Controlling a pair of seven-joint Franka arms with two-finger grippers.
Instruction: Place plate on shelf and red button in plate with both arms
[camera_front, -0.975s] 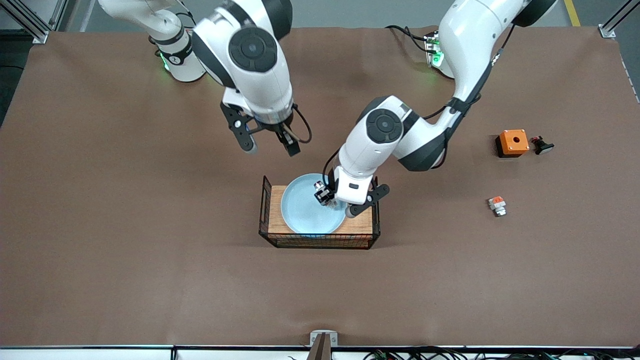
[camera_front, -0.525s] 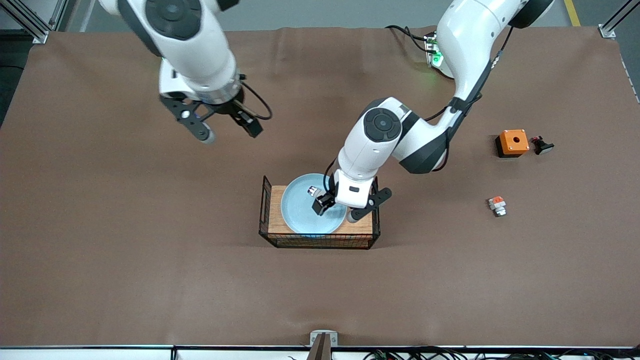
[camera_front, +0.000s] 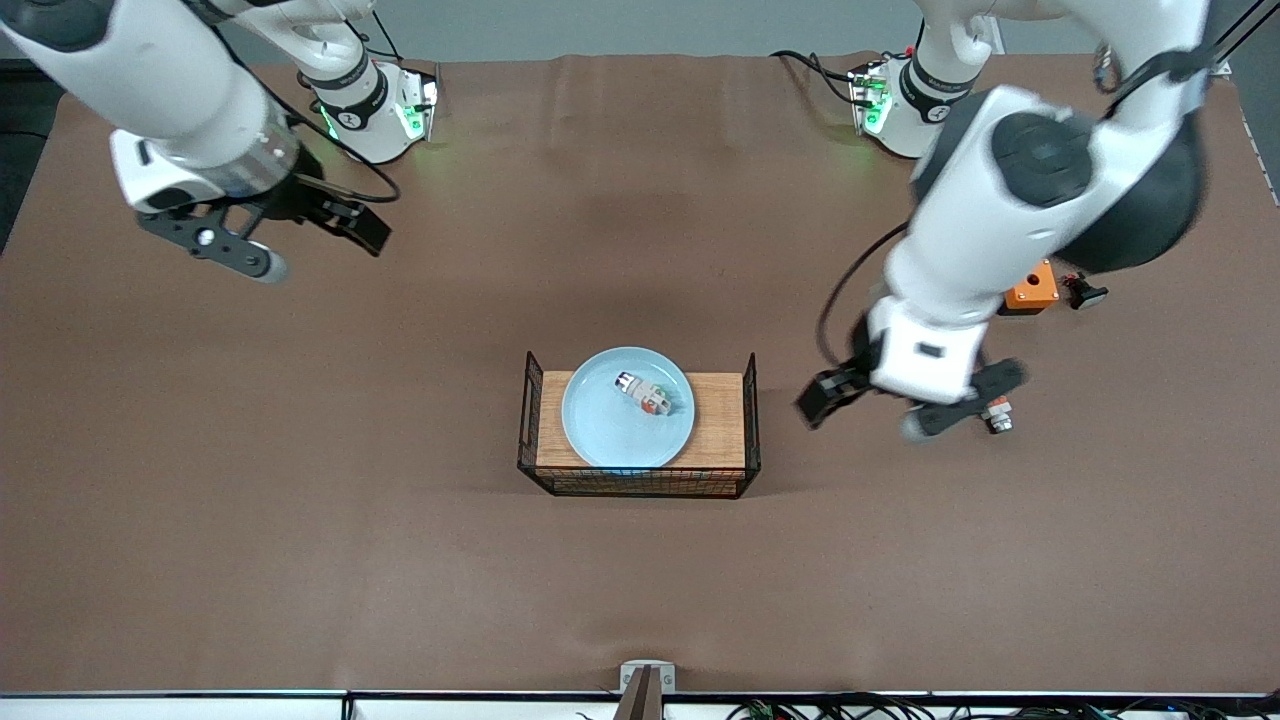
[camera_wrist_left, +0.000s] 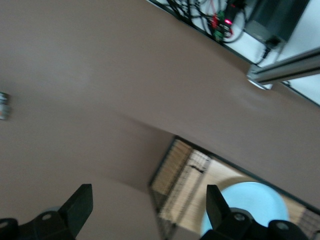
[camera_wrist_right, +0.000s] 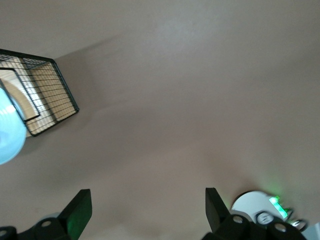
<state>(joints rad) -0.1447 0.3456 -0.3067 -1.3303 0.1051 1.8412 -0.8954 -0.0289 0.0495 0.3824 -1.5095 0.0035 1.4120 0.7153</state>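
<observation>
The pale blue plate (camera_front: 610, 432) lies in a wire basket (camera_front: 640, 487) with a wooden floor, mid-table. On the plate rests the red button (camera_front: 645, 394), a small white-grey piece with an orange-red patch, with nothing touching it. My left gripper (camera_front: 908, 408) hangs open and empty over bare table between the basket and the left arm's end. Its wrist view shows the basket (camera_wrist_left: 182, 182) and the plate (camera_wrist_left: 255, 202) past the open left gripper (camera_wrist_left: 149, 215). My right gripper (camera_front: 312, 250) is open and empty, high over the right arm's end; its wrist view holds the basket (camera_wrist_right: 47, 97) and the plate's edge (camera_wrist_right: 9, 131).
An orange box (camera_front: 1030, 290) with a hole and a black-capped part (camera_front: 1085, 291) sit toward the left arm's end, partly covered by the left arm. A stubby white piece (camera_front: 996, 416) lies just beside the left gripper. The right arm's base (camera_wrist_right: 260, 210) glows green.
The left gripper opened over the plate, left the red button lying there, then rose and swung toward the left arm's end. The right arm drew back toward its own end, still open.
</observation>
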